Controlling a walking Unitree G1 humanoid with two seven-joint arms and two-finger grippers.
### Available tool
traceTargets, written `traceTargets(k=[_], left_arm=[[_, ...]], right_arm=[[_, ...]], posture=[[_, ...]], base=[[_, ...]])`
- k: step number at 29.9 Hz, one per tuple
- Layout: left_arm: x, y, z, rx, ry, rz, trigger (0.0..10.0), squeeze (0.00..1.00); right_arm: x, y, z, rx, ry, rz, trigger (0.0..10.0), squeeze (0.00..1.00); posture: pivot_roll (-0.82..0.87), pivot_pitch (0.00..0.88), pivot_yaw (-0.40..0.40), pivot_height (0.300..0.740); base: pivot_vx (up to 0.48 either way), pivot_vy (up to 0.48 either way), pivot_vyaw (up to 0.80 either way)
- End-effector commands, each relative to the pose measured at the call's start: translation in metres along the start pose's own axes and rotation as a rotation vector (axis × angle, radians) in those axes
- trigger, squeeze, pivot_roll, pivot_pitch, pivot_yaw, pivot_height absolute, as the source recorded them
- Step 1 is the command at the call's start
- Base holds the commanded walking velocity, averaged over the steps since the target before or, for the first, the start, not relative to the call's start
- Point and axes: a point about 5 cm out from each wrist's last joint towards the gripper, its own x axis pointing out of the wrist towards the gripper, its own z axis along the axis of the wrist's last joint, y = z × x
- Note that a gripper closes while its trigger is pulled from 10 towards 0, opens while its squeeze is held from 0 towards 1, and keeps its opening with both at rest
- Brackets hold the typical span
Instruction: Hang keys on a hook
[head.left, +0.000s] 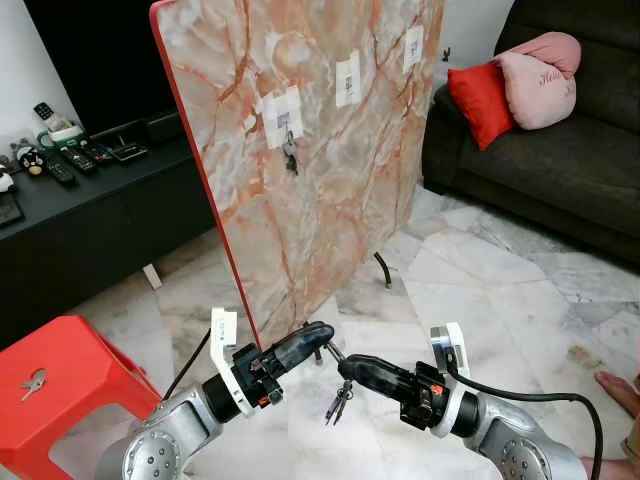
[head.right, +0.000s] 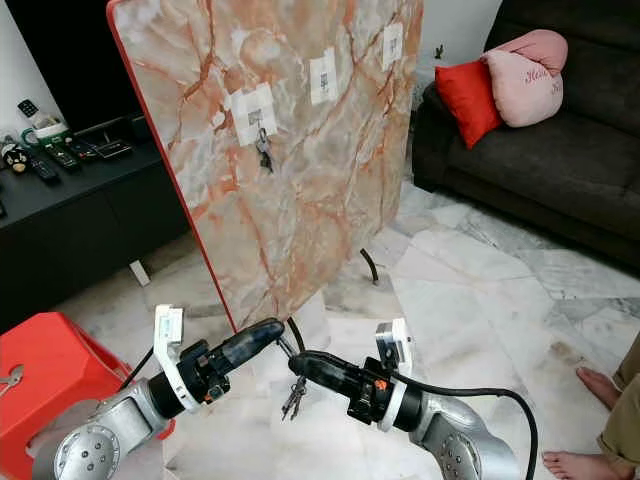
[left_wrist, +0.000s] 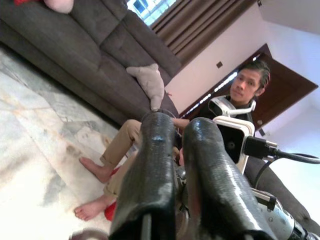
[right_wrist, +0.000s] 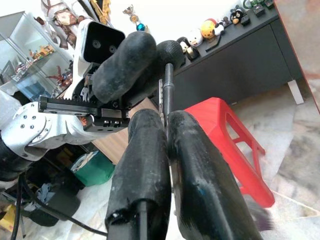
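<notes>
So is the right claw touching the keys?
Touching. In the right wrist view the right claw pinches the key ring; in the left eye view the keys dangle beneath it.

Three key bunches, two cushions, one stool

Soft, even daylight fills the head views; the marble board and pale floor read sharp, with only faint shadows under the red stool. The dark cabinet keeps little detail. In the left wrist view a bright window is blown out, and the near black fingers are soft. The right wrist view looks washed out at its white top, possibly overexposed, its fingers blurred close up.
</notes>
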Motion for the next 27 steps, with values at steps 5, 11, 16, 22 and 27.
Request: traceTargets(k=[5, 11, 16, 22, 27], left_arm=[[0.005, -0.004, 0.001, 0.018, 0.051, -0.030, 10.0, 0.00], [0.006, -0.002, -0.002, 0.019, 0.080, -0.018, 10.0, 0.00], [0.008, 0.003, -0.003, 0.014, 0.081, 0.017, 10.0, 0.00], [0.010, 0.007, 0.004, 0.000, 0.017, 0.039, 10.0, 0.00], [0.009, 0.008, 0.006, 0.006, 0.020, 0.042, 10.0, 0.00]], right_arm=[[0.005, 0.005, 0.006, -0.057, 0.015, 0.044, 10.0, 0.00], [0.007, 0.007, 0.006, -0.077, 0.031, 0.059, 10.0, 0.00], [0.007, 0.008, 0.006, -0.085, 0.037, 0.063, 10.0, 0.00], [0.007, 0.008, 0.006, -0.089, 0.040, 0.060, 10.0, 0.00], [0.007, 0.008, 0.005, -0.090, 0.042, 0.057, 10.0, 0.00]], posture=[[0.04, 0.000, 0.012, 0.740], [0.04, 0.000, 0.020, 0.740], [0.03, 0.000, 0.022, 0.740], [0.03, 0.000, 0.024, 0.740], [0.03, 0.000, 0.022, 0.740]], base=[[0.000, 0.000, 0.00], [0.000, 0.000, 0.00], [0.000, 0.000, 0.00], [0.000, 0.000, 0.00], [0.000, 0.000, 0.00]])
